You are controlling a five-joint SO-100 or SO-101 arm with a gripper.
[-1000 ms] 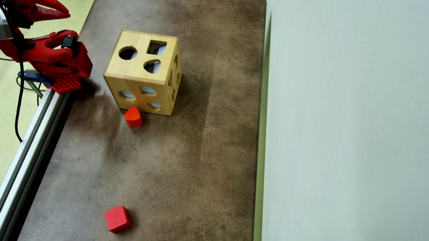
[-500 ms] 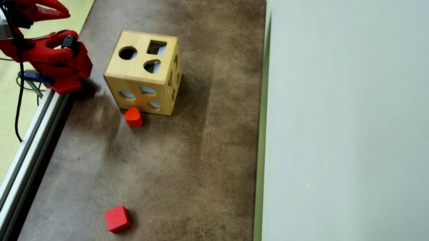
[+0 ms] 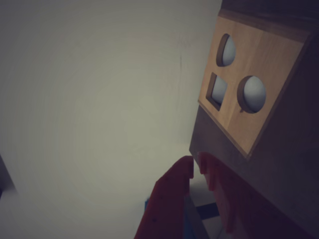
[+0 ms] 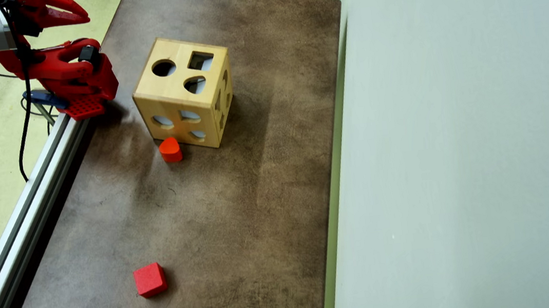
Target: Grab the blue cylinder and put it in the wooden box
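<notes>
Red plastic two-finger gripper (image 3: 196,164) sat folded back over the arm's base at the top left corner of the overhead view (image 4: 78,16), off the table's edge, with its fingertips nearly meeting and nothing between them in the wrist view. Just right of the arm in the overhead view stood the large light-wood box (image 4: 185,92) on the brown table (image 4: 240,220), its top face cut with a round hole, a square hole and a rounded hole. The wrist view showed the same box (image 3: 249,84) up in the right corner, tilted by the camera's angle, pale light showing through its holes. No blue cylinder showed in either view; whether it lay inside the box could not be told. A small red-orange rounded block (image 4: 170,150) rested just beside the box's lower face in the overhead view. A red cube (image 4: 150,280) lay well apart, near the bottom of that view. An aluminium rail (image 4: 19,224) ran along the table's left edge.
</notes>
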